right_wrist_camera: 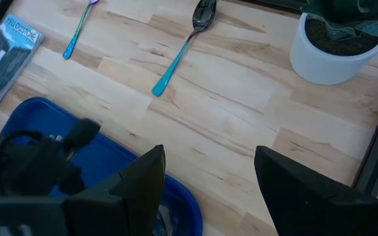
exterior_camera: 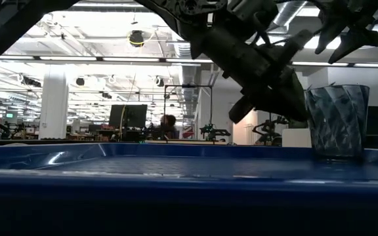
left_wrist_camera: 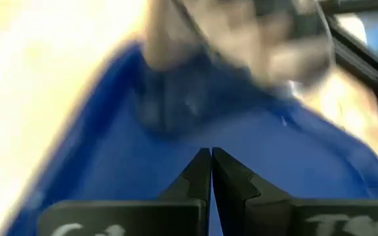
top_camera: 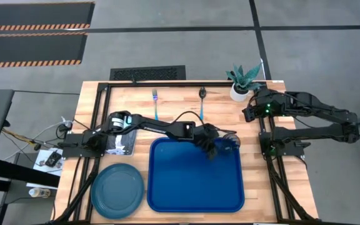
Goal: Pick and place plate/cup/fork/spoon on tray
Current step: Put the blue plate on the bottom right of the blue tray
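The dark cup (top_camera: 229, 144) stands upright on its base in the far right corner of the blue tray (top_camera: 195, 187); it also shows in the low view (exterior_camera: 336, 121). My left gripper (top_camera: 215, 149) is shut and empty just left of the cup, low over the tray; in the left wrist view (left_wrist_camera: 210, 154) tray floor shows between its tips and the cup (left_wrist_camera: 169, 98). The teal plate (top_camera: 117, 190) lies on the table left of the tray. The fork (top_camera: 155, 104) and the spoon (top_camera: 201, 104) lie on the wood beyond the tray. My right gripper (right_wrist_camera: 209, 174) is open and empty by the table's far right.
A white pot with a green plant (top_camera: 240, 89) stands at the far right, close to my right gripper. A small booklet (top_camera: 120, 142) lies left of the tray under my left arm. Black frame rails (top_camera: 99, 119) run along the table's sides. Bare wood lies between the cutlery and the tray.
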Available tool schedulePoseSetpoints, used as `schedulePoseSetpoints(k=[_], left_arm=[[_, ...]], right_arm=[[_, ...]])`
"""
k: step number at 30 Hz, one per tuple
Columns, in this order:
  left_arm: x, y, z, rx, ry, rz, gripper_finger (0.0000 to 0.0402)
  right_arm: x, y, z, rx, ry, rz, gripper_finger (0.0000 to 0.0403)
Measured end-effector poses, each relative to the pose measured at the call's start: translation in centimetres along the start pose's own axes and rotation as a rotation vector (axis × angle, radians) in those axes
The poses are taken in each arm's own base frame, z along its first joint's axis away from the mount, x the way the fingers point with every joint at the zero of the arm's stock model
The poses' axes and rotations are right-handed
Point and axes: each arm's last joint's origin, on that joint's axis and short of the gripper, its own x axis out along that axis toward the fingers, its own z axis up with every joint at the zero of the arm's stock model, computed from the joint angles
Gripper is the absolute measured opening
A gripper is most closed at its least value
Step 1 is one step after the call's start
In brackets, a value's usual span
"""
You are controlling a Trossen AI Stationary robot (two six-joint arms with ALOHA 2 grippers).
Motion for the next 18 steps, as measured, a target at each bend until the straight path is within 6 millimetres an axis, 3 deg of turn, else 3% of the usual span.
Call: schedulePoseSetpoints(k=[2,4,7,11,14,18], left_arm=[[-1.5,-0.4,-0.4,0.004,0.123,-0.024,0.0000],[-4.2,-1.0,-0.5,0.045,0.229,0.004,0.0000],[-9.3,-2.3,-0.6,0.125,0.323,0.125,0.0000],[-16.8,-4.6,-0.7,0.190,0.304,0.282,0.0003],[-21.2,-5.9,-2.7,0.201,0.328,0.355,0.0023],[-24.4,-5.8,-7.9,0.119,0.395,0.445,0.0085]], right_arm=[[0.0,0.0,0.0,-0.007,0.000,0.000,0.0260],[0.0,0.0,0.0,-0.022,0.000,0.000,0.0260],[0.0,0.0,0.0,-0.026,0.000,-0.001,0.0260],[0.0,0.0,0.0,-0.025,-0.003,0.002,0.0260],[0.0,0.1,0.1,-0.023,-0.008,0.007,0.0260],[0.0,0.1,0.1,-0.021,-0.011,0.010,0.0260]])
